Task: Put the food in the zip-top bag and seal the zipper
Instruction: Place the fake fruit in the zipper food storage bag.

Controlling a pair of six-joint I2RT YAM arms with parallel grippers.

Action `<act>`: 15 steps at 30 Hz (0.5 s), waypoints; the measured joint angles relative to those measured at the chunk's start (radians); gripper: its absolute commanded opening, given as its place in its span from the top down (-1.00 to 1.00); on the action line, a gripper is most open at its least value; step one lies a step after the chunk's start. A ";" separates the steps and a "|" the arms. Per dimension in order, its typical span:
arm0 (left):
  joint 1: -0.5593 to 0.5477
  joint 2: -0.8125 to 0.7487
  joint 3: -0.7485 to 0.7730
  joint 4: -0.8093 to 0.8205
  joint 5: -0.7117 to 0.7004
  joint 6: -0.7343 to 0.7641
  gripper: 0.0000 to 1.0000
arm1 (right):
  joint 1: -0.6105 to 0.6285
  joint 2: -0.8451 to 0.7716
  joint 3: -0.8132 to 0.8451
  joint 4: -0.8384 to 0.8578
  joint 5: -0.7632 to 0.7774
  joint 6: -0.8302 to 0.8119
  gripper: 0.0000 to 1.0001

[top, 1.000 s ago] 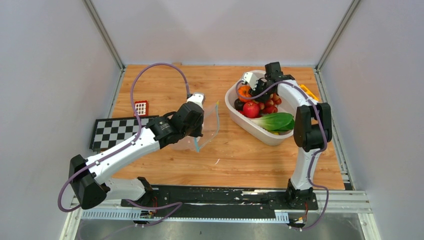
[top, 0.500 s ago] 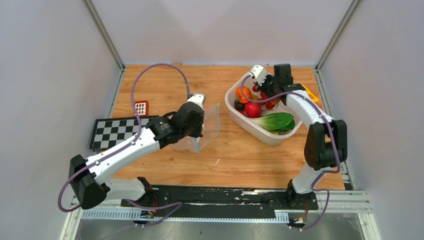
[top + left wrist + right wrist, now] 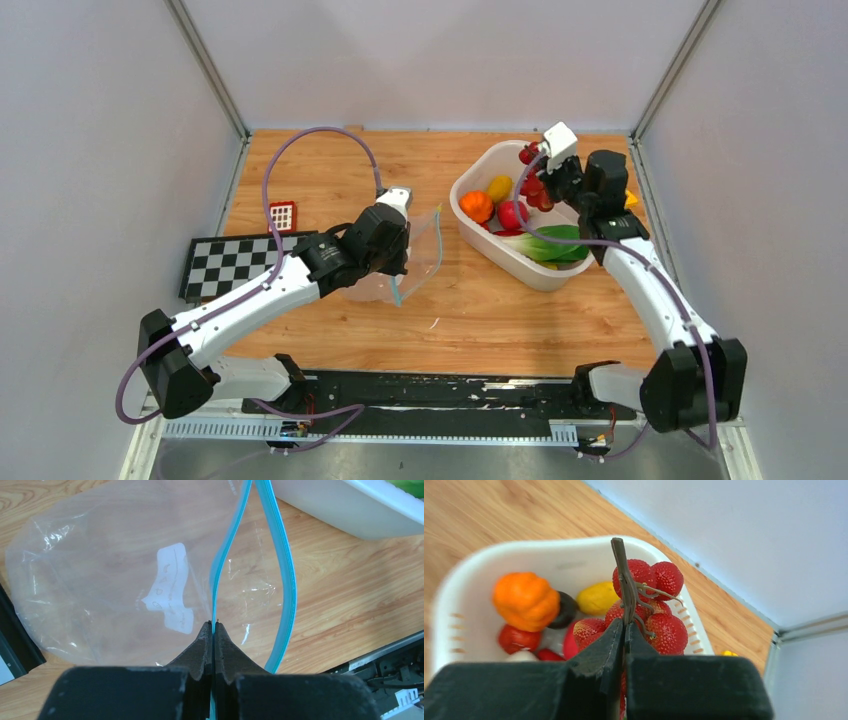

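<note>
My left gripper is shut on one teal lip of the zipper and holds the clear zip-top bag with its mouth open towards the basket. My right gripper is shut on the brown stem of a red fruit bunch with dimpled, strawberry-like berries, and holds it above the back of the white basket. In the basket lie an orange mini pumpkin, a yellow lemon, a red apple and a dark purple piece.
A green leafy vegetable lies in the basket's near right part. A checkerboard and a small red grid block sit at the left. A yellow object lies by the right wall.
My right gripper has lifted the red bunch out of the basket and moved towards the back with it, uncovering the lemon. My left gripper and the bag have not moved.
</note>
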 measured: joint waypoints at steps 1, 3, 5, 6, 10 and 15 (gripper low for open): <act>0.000 0.000 0.000 0.002 0.002 -0.001 1.00 | 0.000 -0.042 -0.026 0.019 -0.027 0.040 1.00; 0.000 0.000 0.000 0.006 0.007 -0.002 1.00 | 0.000 -0.122 -0.067 0.059 -0.090 0.123 1.00; 0.000 0.000 0.000 0.010 0.013 -0.006 1.00 | 0.004 -0.200 -0.101 0.124 -0.164 0.224 1.00; 0.000 0.000 0.000 0.011 0.016 -0.009 1.00 | 0.006 -0.230 -0.119 0.164 -0.196 0.272 1.00; 0.000 -0.004 0.000 0.021 0.025 -0.021 1.00 | 0.030 -0.344 -0.241 0.379 -0.306 0.520 1.00; 0.000 -0.019 -0.006 0.050 0.048 -0.042 1.00 | 0.102 -0.381 -0.344 0.538 -0.341 0.735 1.00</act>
